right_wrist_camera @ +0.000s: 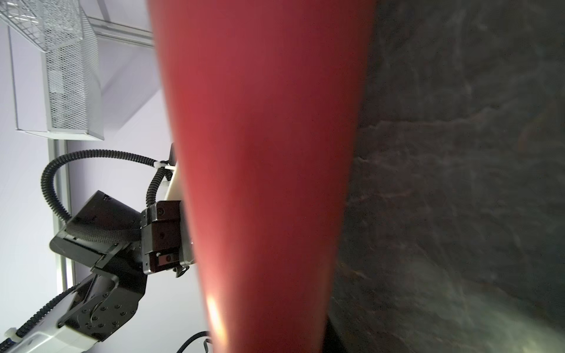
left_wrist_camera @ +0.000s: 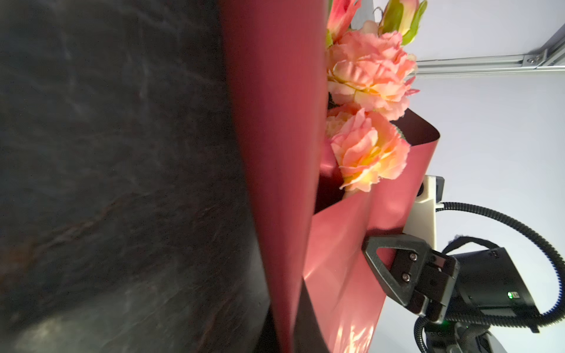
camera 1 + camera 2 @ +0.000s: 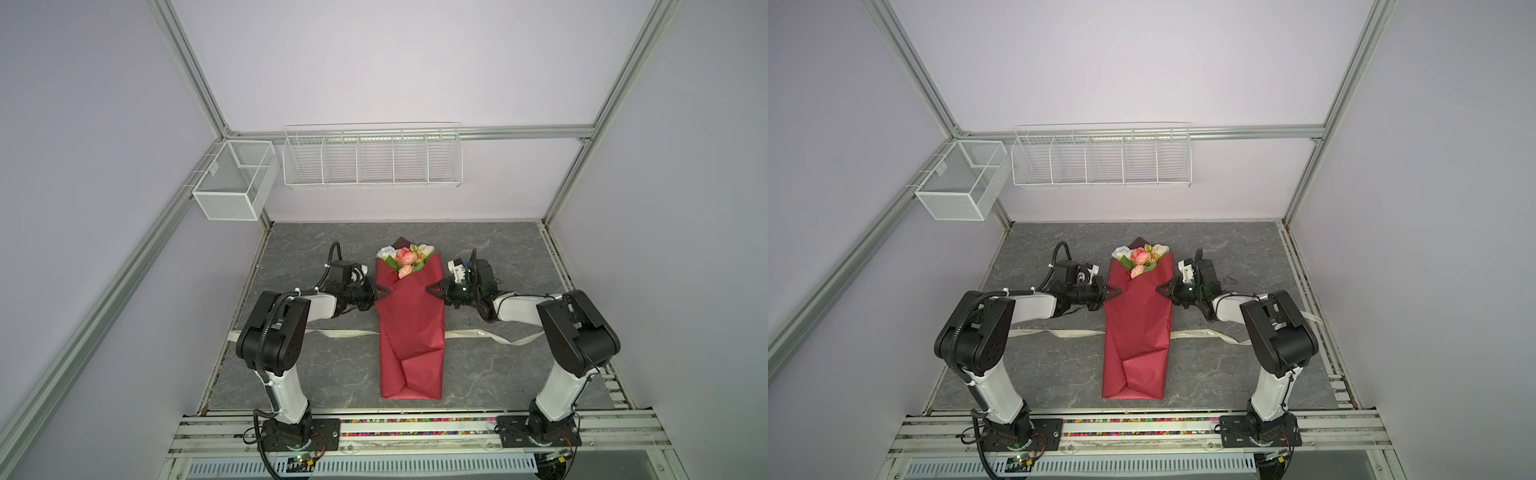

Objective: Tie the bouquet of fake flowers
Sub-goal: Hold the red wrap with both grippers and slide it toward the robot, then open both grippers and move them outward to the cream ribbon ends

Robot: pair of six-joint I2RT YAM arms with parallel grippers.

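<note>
1. Mesh basket (image 3: 232,183): hangs on the frame rail, behind the bouquet (image 3: 409,328) and well to its left.
2. Left gripper (image 3: 382,291): jaws fully closed, tip at the bouquet's left edge, just on the near side of the flowers (image 3: 405,257). Can't tell whether it pinches the paper; its own wrist view doesn't clearly show the jaws.
3. Ribbon (image 3: 345,332): cream, printed, flat on the tabletop (image 3: 498,249). It runs crosswise under the bouquet's middle, with one end out to the left and the other out to the right, as far as the right arm.
4. Bouquet: lies flat mid-tabletop, wrapped in dark-red paper. The flower end points to the back wall and the folded end to the arm bases. Pink, peach and white blooms with green leaves poke out of the far end.
5. Wire rack (image 3: 372,160): on the back wall, straight behind the bouquet, split into compartments.
6. Right gripper (image 3: 430,287): tip against the bouquet's right edge, directly opposite the left gripper. In the left wrist view one finger (image 2: 394,266) lies against the paper flap. Jaw gap can't be told, nor whether it grips the paper.
</note>
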